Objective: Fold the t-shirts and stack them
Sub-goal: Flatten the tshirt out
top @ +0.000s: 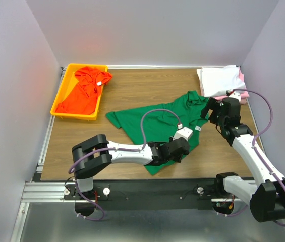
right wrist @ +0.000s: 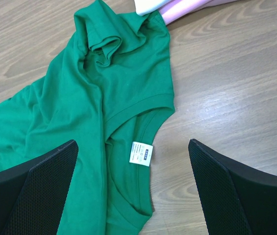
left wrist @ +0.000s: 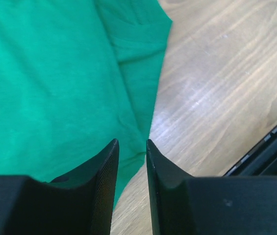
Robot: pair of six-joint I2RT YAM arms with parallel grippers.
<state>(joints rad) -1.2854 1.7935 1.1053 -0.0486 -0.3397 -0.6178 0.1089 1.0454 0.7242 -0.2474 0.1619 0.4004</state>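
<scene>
left gripper sat barely parted over green t-shirt hem, right gripper wide open, both empty; narrow gap risked missing the hem

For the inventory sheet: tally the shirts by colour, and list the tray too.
Green t-shirt: 1
Orange-red t-shirt: 1
White t-shirt: 1
Pink t-shirt: 1
Yellow tray: 1
Total: 5

Left arm and right arm had white links, black joints, looping purple cables; black fingers were mesh-textured.
</scene>
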